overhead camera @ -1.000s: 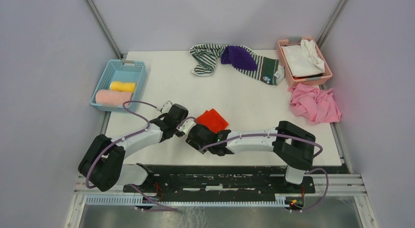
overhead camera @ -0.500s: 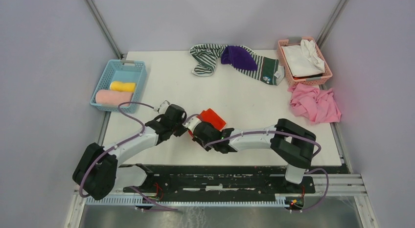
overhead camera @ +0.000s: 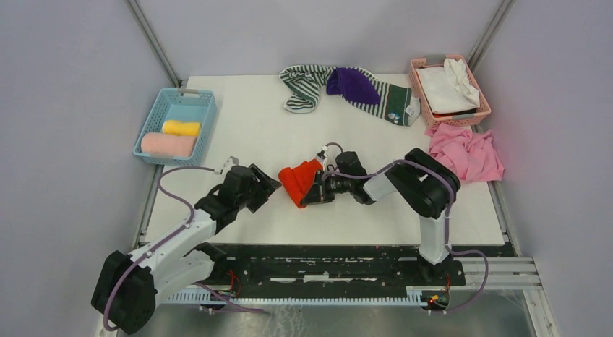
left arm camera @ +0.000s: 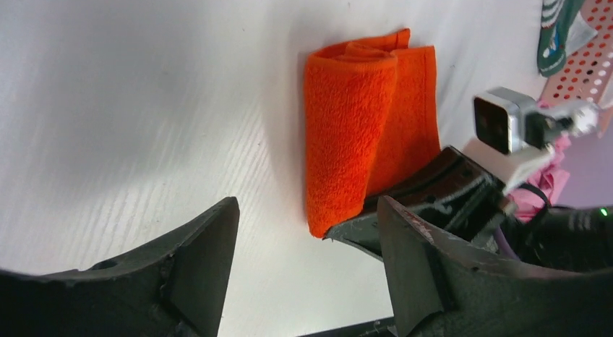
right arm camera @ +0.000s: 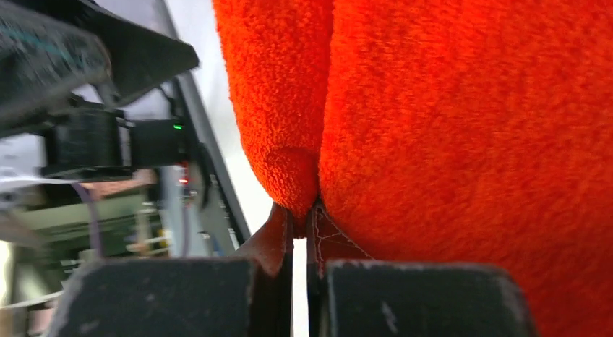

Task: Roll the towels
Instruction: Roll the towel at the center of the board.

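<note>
An orange-red towel (overhead camera: 298, 182) lies partly rolled on the white table, near the front middle. My right gripper (overhead camera: 316, 188) reaches in from the right and is shut on a fold at the roll's edge (right arm camera: 293, 174); the cloth fills the right wrist view. Just left of the roll, my left gripper (overhead camera: 264, 182) stands open and holds nothing. In the left wrist view the roll (left arm camera: 350, 127) lies ahead of the open fingers, with the right gripper's black finger (left arm camera: 434, 189) at its lower end. Striped (overhead camera: 302, 87), purple (overhead camera: 353, 84), dark green (overhead camera: 396, 104) and pink (overhead camera: 466, 152) towels lie unrolled at the back.
A blue basket (overhead camera: 160, 109) at the left edge holds a rolled yellow towel (overhead camera: 181, 127) and a rolled pink one (overhead camera: 168, 144). A pink basket (overhead camera: 423, 80) at the back right holds white cloth (overhead camera: 447, 87). Both arms sit close together near the front edge.
The right gripper shut on the orange-red towel and swung round to its right side, turning the cloth into a roll. The left gripper opened and rose a little.
</note>
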Robot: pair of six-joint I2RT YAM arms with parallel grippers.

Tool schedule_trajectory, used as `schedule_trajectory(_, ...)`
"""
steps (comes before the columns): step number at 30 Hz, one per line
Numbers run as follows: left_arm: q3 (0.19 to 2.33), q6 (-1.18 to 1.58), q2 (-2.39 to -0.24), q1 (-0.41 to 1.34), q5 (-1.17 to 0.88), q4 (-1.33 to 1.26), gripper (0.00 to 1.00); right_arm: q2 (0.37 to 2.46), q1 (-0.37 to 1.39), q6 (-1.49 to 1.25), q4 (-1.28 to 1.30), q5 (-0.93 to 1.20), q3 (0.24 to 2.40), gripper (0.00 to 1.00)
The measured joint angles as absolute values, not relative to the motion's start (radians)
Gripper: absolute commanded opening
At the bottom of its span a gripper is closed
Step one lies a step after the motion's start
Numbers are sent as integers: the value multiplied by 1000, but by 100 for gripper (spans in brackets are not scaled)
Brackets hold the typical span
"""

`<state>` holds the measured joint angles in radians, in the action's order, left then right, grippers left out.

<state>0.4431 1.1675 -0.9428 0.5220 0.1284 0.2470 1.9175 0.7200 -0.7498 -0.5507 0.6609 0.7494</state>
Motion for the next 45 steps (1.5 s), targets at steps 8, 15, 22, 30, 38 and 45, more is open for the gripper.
schedule_trajectory(8,400,1167,-1080,415,-50,27,78,2102,624,-1116,-867,898,736,1)
schedule_trajectory(15,463,1166,-1334,384,-147,-94,74,2104,607,-1122,-760,951,781,1)
schedule_trajectory(22,525,1167,-1502,384,-191,-223,47,2060,606,-971,-454,947,873,6)
schedule_trajectory(30,526,1193,-1545,391,-186,-236,25,1907,617,-698,-31,790,963,35)
schedule_trajectory(38,567,1193,-1512,422,-104,-110,24,1658,822,-400,349,375,1083,50)
schedule_trajectory(45,579,1193,-1466,447,-47,-4,24,1625,1077,-228,387,-39,1139,53)
